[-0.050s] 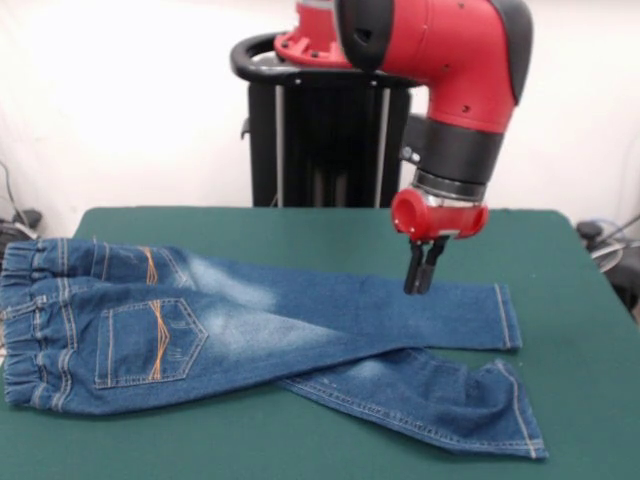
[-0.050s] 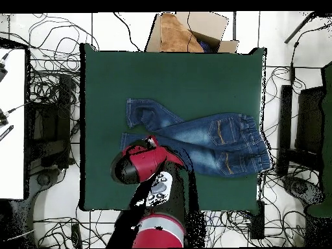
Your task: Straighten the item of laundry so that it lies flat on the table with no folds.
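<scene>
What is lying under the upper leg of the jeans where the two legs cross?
The upper leg of the jeans lies over the top of the lower leg, near the crotch. The covered part of the lower leg and the green table beneath cannot be seen.

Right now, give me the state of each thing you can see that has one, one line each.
jeans: spread on the table, back pockets up, legs crossing near the middle, not yet flat.
gripper: shut, empty, hovering over the farther leg.
table: green top, carrying only the jeans.
cardboard box: open, beyond the table's edge.
</scene>
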You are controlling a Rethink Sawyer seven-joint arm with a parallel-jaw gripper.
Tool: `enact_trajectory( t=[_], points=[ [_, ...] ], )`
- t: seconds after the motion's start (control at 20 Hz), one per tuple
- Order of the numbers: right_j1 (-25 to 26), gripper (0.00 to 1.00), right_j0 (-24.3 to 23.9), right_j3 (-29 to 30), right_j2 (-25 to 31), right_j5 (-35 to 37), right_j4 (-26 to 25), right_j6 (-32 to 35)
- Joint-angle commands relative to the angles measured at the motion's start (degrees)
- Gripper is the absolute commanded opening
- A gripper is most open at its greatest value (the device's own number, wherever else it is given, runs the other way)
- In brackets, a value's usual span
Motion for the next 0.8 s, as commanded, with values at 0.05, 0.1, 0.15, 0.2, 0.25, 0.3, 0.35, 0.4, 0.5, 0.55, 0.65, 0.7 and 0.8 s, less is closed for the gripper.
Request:
enact_trajectory(
  t=[0.05,0.1,0.15,0.2,0.25,0.3,0.35,0.4,0.5,0.55,0.65,0.7,0.8],
  points=[
    [-0.4,0.0,-3.5,-0.1,6.7,9.5,-6.5,-5.2],
    [-0.8,0.0,-4.3,-0.2,7.7,10.6,-7.2,-6.2],
    [-0.9,0.0,-5.2,-0.3,8.9,12.5,-8.1,-8.0],
    [-1.1,0.0,-6.1,-0.5,10.1,14.4,-8.9,-9.9],
    [-1.0,0.0,-7.3,-0.5,11.7,16.8,-10.0,-12.5],
    [-1.0,0.0,-8.2,-0.5,12.8,17.7,-10.9,-13.4],
    [-1.0,0.0,-9.1,-0.5,13.8,18.6,-11.8,-14.4],
    [-1.2,0.0,-9.6,-0.5,14.5,18.6,-12.5,-14.3],
    [-2.1,0.0,-11.0,0.0,16.1,18.7,-14.1,-15.1],
    [-3.1,0.0,-11.5,0.5,16.8,18.2,-15.3,-15.3],
    [-4.6,0.0,-13.1,2.1,18.7,17.3,-17.0,-14.8],
    [-5.2,0.0,-13.8,2.8,19.6,17.2,-17.5,-14.7],
    [-6.5,0.0,-17.6,4.1,22.8,18.5,-18.4,-17.9]
  ],
)
